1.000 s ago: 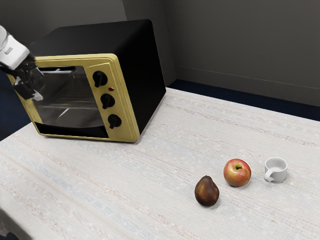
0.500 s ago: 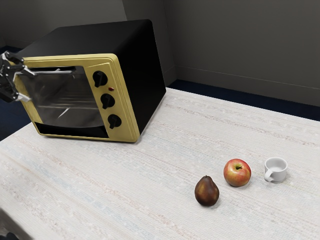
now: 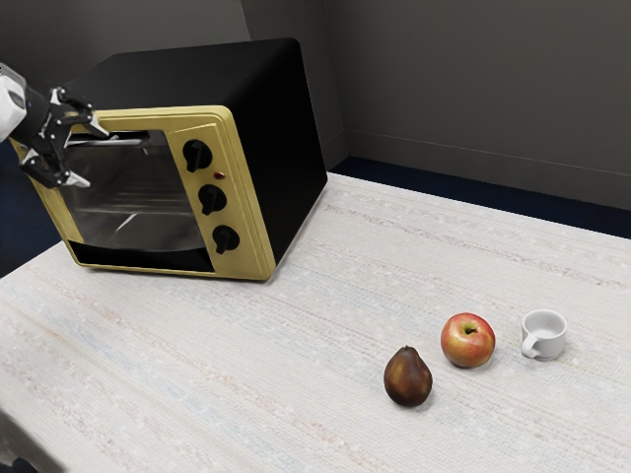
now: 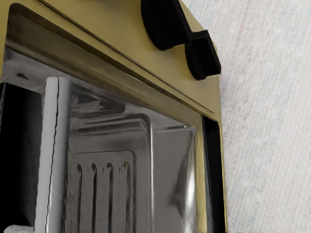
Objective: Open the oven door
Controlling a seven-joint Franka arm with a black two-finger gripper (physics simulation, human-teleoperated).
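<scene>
Pincer [image 3: 88,155] is gaping wide, w/ nothing gripped; handle [image 3: 118,142] is running horiz. along oven door's [image 3: 138,187] top, extending from b/w the tips toward ext. view's right; contact unclear.

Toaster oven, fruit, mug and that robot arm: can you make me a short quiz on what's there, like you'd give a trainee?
1. Multiple choice: what colour is the front frame of the toaster oven?
A) red
B) gold
C) blue

2. True or false: in the exterior view, the apple sits between the brown pear and the white mug.

3. Fill in the missing word: near the oven's handle, the two fingers of the gripper stand ____ (together or apart).

Key: 1. B; 2. true; 3. apart.
</scene>
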